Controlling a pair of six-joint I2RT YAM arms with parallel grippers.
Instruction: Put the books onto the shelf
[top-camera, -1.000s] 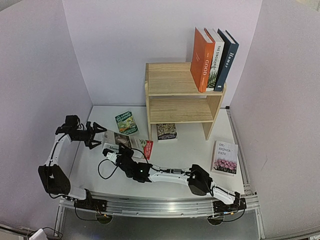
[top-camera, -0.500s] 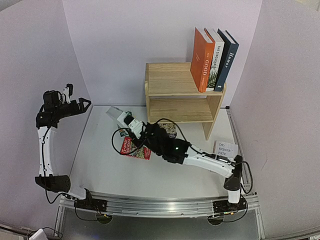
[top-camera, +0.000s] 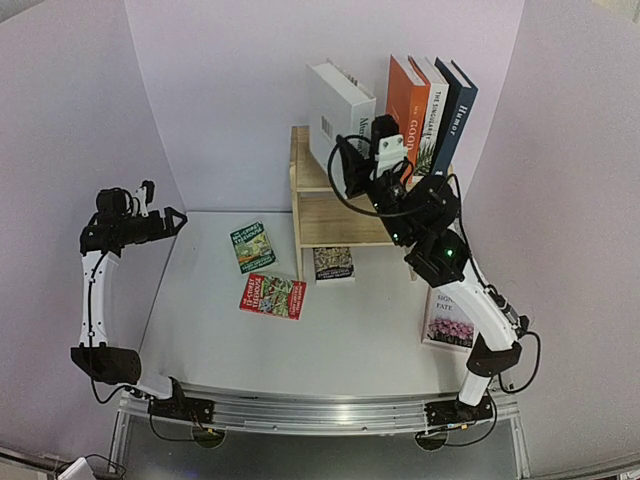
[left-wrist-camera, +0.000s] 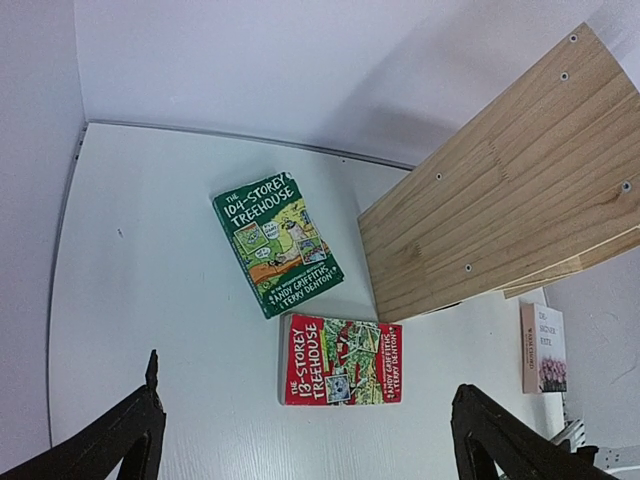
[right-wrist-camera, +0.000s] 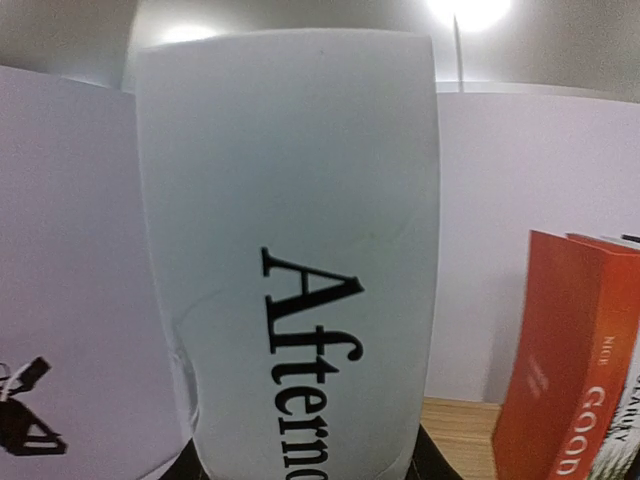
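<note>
- Swinging up off the white counter (top-camera: 350, 340) over the last second, the right arm is now carrying a thick white glossy hardback (top-camera: 338, 100) above the shelf. The right end effector (top-camera: 356, 165) is clamping the book's lower end.
- The light, grainy-wood two-tier shelf (top-camera: 318, 165) is standing just below. The hardback is hanging upright, long axis near vertical, beside the matte orange book (top-camera: 403, 118). The bare top board beneath is looking like the landing spot, and the right arm is far nearer.
- The left end effector (top-camera: 170, 222) is hovering wide open and empty, well to the left.
- A white flower-cover book (top-camera: 450, 325), a green paperback (top-camera: 253, 246), a red paperback (top-camera: 272, 297) and a dark paperback (top-camera: 333, 263) are lying flat on the counter.
</note>
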